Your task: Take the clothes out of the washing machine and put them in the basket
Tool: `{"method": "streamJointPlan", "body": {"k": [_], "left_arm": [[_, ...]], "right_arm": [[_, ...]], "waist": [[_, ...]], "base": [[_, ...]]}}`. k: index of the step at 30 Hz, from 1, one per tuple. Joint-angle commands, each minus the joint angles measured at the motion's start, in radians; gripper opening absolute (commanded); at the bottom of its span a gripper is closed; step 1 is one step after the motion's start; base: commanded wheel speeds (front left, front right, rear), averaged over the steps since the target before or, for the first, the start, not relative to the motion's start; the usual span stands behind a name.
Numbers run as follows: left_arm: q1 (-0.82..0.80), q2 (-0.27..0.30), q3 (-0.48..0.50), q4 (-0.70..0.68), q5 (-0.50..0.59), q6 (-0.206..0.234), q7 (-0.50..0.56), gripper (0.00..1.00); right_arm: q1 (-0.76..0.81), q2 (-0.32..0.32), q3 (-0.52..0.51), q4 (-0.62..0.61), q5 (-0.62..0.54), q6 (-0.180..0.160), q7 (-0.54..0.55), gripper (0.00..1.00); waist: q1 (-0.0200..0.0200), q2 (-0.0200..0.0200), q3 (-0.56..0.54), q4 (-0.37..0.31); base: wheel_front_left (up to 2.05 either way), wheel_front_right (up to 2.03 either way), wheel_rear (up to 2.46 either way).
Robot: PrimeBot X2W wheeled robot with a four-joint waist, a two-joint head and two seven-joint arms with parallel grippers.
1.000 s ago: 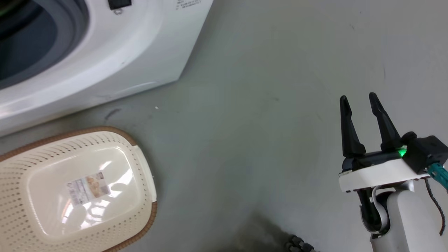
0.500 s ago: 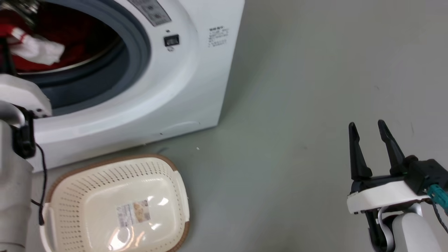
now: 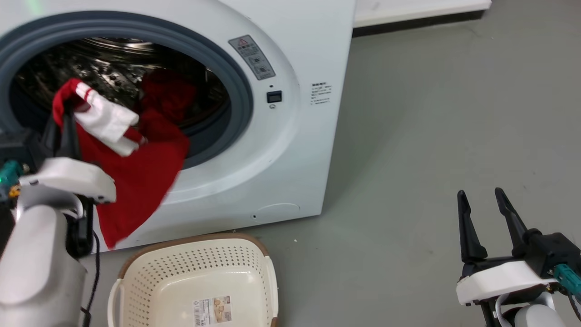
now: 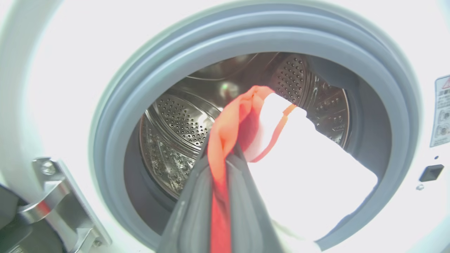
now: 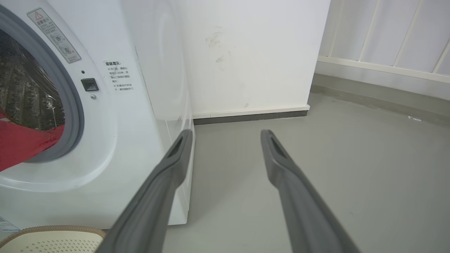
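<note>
**Head view: left gripper [image 3: 63,121] pinches the clothes [image 3: 136,175] at the washer's mouth**

The left gripper's 2 dark fingers are closed on a fold of the red fabric, up in front of the porthole of the washing machine [image 3: 299,150]. A white striped cuff [image 3: 106,122] flops over beside the fingertips. From the pinch the red cloth hangs down over the grey rubber seal [image 3: 238,97] and the white front panel. More red fabric lies farther back inside the steel drum [image 3: 104,63].

In the left wrist view the clothes [image 4: 230,116] run as a red strip clamped tight between the left gripper [image 4: 220,154] fingers, with the perforated drum [image 4: 172,130] behind and a metal door hinge [image 4: 52,200] at the lower left.

The basket [image 3: 190,240] stands on the grey floor [image 3: 431,113] just before the washer, below and to the right of the hanging cloth, a label [image 3: 212,310] on its bottom.

The right gripper [image 3: 481,194] hovers over bare floor, well apart from washer and basket, its jaws spread with nothing between them. The right wrist view shows the right gripper [image 5: 225,133] fingers parted toward the washing machine [image 5: 140,140] corner and a white wall [image 5: 253,52]. The clothes [image 5: 21,144] spill over the seal at the left, and the basket [image 5: 52,232] rim sits at the bottom.
</note>
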Motion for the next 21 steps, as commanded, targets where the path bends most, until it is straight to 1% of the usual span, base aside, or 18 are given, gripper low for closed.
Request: {"method": "streamJointPlan", "body": {"k": [1, 2, 3, 12, 13, 18, 21], "left_arm": [[0.053, -0.014, 0.002, -0.054, -0.009, 0.010, -0.008, 0.00], [0.053, -0.014, 0.002, -0.054, -0.009, 0.010, -0.008, 0.00], [0.100, -0.020, 0.004, -0.113, -0.010, 0.019, -0.009, 0.00], [0.344, -0.077, -0.027, -0.412, -0.009, 0.084, 0.013, 0.00], [0.344, -0.077, -0.027, -0.412, -0.009, 0.084, 0.013, 0.00], [0.466, -0.104, -0.055, -0.516, -0.015, 0.118, 0.062, 0.00], [0.513, -0.121, -0.070, -0.502, -0.026, 0.128, 0.078, 0.00]], "right_arm": [[0.020, -0.001, -0.004, -0.015, -0.006, -0.001, 0.008, 1.00], [0.020, -0.001, -0.004, -0.015, -0.006, -0.001, 0.008, 1.00], [0.030, 0.000, -0.003, -0.026, -0.007, -0.001, 0.016, 1.00], [0.061, 0.000, 0.004, -0.059, -0.013, -0.001, 0.048, 1.00], [0.061, 0.000, 0.004, -0.059, -0.013, -0.001, 0.048, 1.00], [0.061, 0.000, -0.001, -0.076, -0.015, -0.001, 0.057, 1.00], [0.044, 0.000, 0.002, -0.085, -0.017, -0.001, 0.062, 1.00]], "waist": [[0.0004, 0.0000, -0.029, 0.031], [0.0004, 0.0000, -0.029, 0.031], [0.0004, 0.0000, -0.032, 0.039], [0.0004, 0.0000, -0.036, 0.070], [0.0004, 0.0000, -0.036, 0.070], [0.0004, 0.0000, -0.024, 0.085], [0.0004, 0.0000, -0.005, 0.088]], "base": [[0.00, 0.00, 0.00], [0.00, 0.00, 0.00], [0.00, 0.00, 0.00], [0.00, 0.00, 0.00], [0.00, 0.00, 0.00], [0.00, 0.00, 0.00], [0.00, 0.00, 0.00]]}}
